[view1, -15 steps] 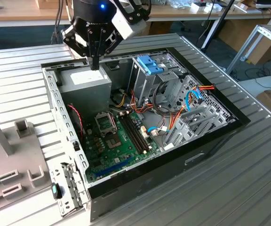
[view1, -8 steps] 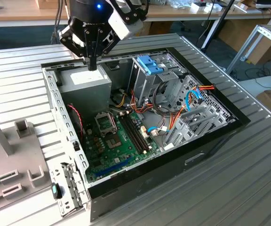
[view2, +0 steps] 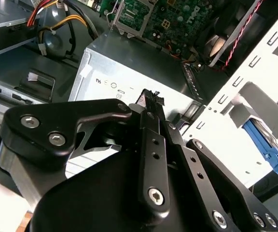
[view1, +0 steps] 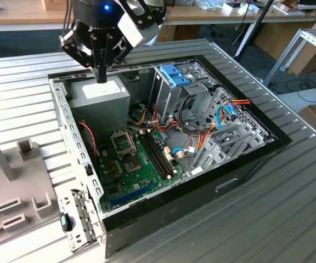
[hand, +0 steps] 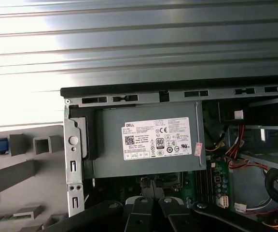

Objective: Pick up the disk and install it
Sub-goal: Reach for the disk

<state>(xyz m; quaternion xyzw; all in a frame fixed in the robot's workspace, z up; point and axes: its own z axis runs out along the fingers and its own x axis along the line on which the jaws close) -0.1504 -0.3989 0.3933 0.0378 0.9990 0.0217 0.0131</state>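
arm [view1: 104,8]: reaching down from above | fingers [view1: 101,68]: pressed together, tips pointing down

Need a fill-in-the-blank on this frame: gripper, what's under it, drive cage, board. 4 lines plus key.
1. The gripper hangs above the ____, a grey box with a white label.
2. Its fingers are ____, with nothing between them.
3. The plastic carrier at the top of the drive cage is coloured ____.
4. The motherboard on the case floor is ____ in colour.

Missing words: power supply; shut; blue; green.
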